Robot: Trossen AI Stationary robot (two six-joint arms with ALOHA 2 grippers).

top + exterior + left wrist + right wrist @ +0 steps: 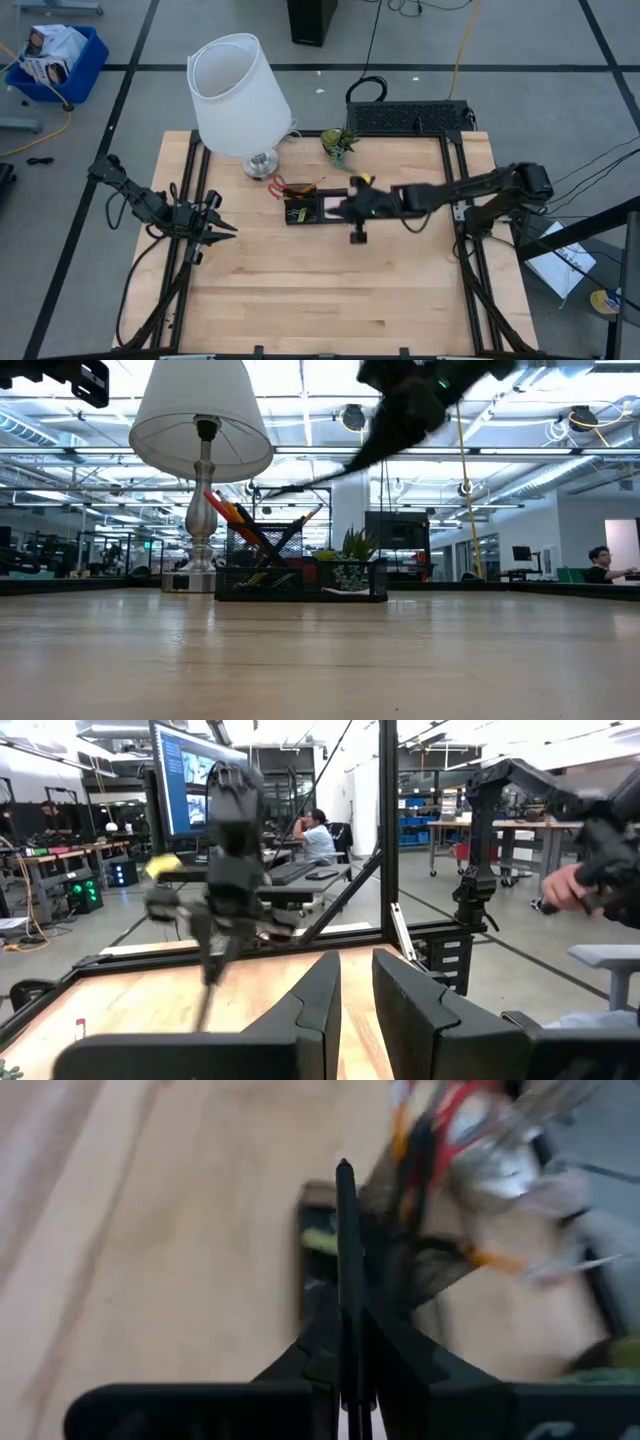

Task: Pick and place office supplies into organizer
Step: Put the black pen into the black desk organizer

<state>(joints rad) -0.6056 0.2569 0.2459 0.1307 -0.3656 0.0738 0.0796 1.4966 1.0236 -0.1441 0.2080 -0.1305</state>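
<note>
the right claw (347, 1380), closed on a black pen (345, 1270) held point-forward, hangs just beside the organizer (303, 209) for dropping it in, while the left claw (222, 228), nearly shut and empty, waits well apart.

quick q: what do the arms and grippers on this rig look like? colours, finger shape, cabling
Both arms are dark, near-black jointed links. The left gripper has two tapered fingers ending in points; in its wrist view they are flat matte black wedges. The right gripper looks the same black, with a yellow-green mark nearby on the arm. Black cables loop along both arms.
</note>
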